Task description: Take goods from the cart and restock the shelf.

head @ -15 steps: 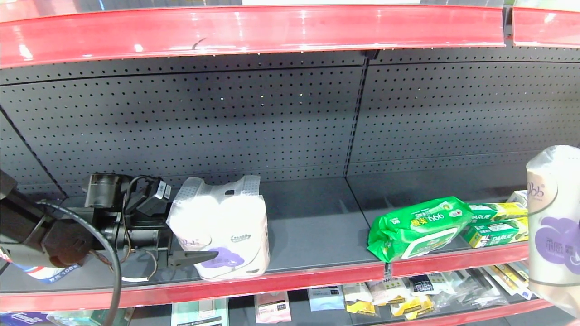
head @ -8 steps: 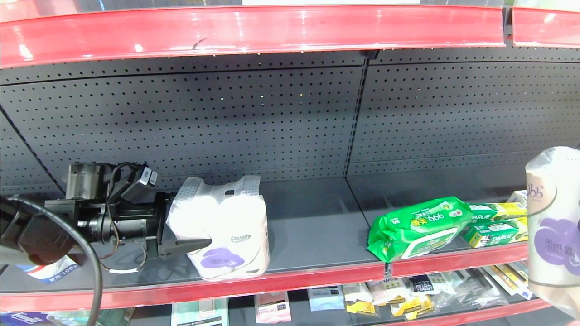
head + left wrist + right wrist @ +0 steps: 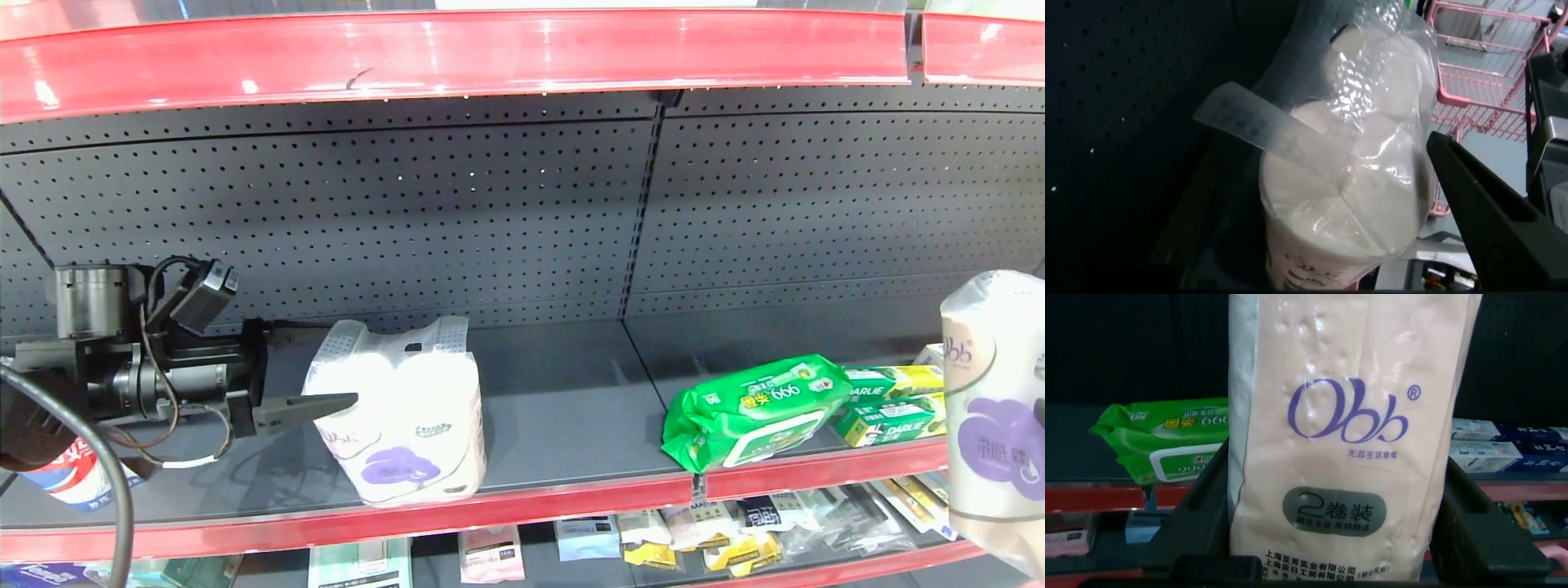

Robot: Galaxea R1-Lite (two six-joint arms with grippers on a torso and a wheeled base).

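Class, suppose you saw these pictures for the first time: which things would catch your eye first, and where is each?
First the white toilet-roll pack standing at the front of the grey shelf, with the open left claw at its left side. Then the second toilet-roll pack, gripped in the right claw at the far right, and the green wipes pack lying on the shelf between them.

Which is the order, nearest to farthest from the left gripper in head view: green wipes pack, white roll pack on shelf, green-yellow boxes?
1. White roll pack, right at the left gripper, on the left.
2. Green wipes pack, well off to the right.
3. Green-yellow boxes, just past the wipes pack, far right.
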